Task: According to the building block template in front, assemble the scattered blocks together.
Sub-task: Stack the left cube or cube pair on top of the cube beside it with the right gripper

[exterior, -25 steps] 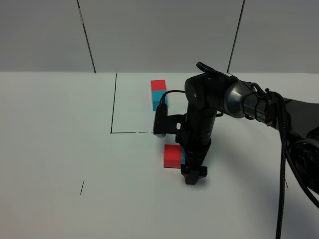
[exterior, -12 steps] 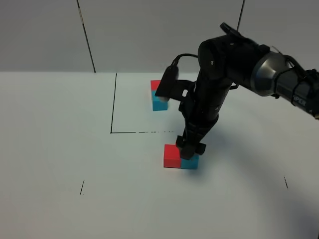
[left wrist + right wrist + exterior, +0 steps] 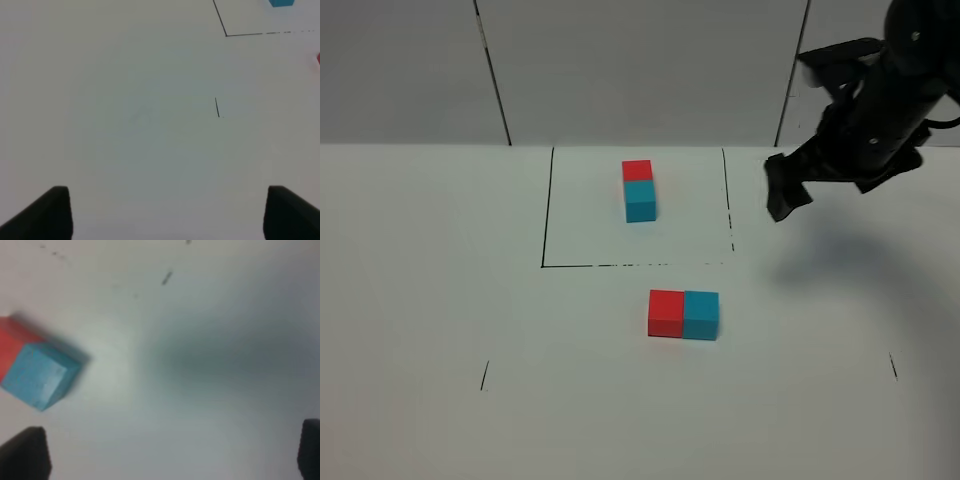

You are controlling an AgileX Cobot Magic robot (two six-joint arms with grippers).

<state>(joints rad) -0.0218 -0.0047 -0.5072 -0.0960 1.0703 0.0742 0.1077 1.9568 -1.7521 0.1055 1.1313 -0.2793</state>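
We see the red block [image 3: 666, 312] and cyan block [image 3: 701, 314] touching, lower centre of the high view, below the template [image 3: 639, 190]. We reckon they're light, rigid and grippy, so pinch opposite flat sides. The left fingers [image 3: 47, 215] and right fingers [image 3: 782, 200] are spread, holding nothing.

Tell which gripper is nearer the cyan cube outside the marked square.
Right. The right gripper hangs above the table, behind and right of the cyan cube. The left gripper is outside the high view; its camera catches only a sliver of the red cube and a bit of the other cyan cube.
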